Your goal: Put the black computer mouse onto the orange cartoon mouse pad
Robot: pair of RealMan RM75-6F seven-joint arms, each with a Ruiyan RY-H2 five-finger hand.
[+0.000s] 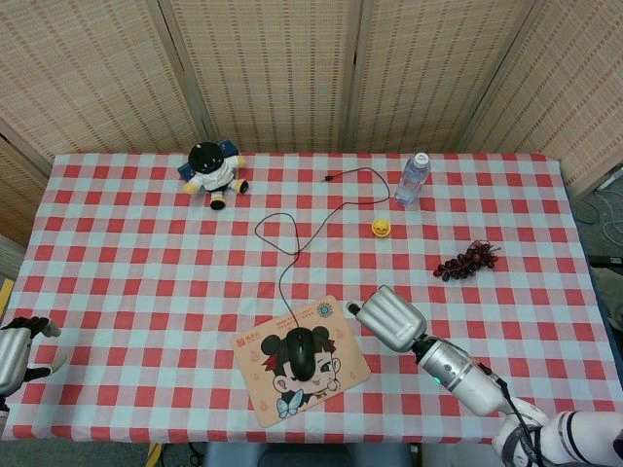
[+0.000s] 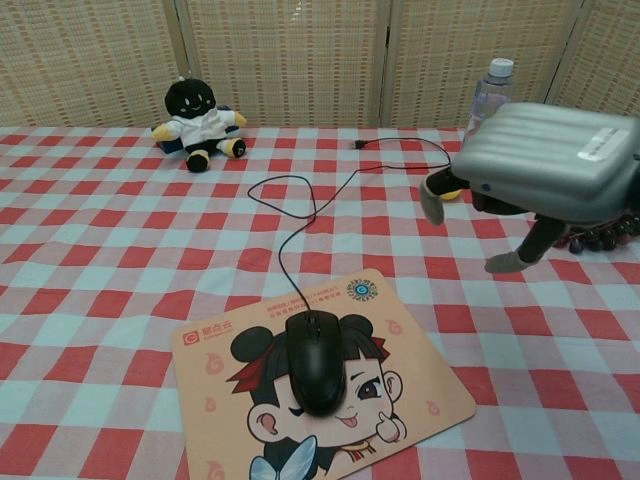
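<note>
Black mouse [image 2: 317,360] lengthwise on pad [image 2: 210,345], cable end away from robot

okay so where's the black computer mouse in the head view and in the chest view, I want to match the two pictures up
Head view: the black computer mouse lies low and centre, on the orange cartoon mouse pad.
Chest view: the same mouse lies low and centre, on the pad, large in the picture.
Shared landmark: the mouse's black cable loops back toward the plush doll at the far left.
</note>
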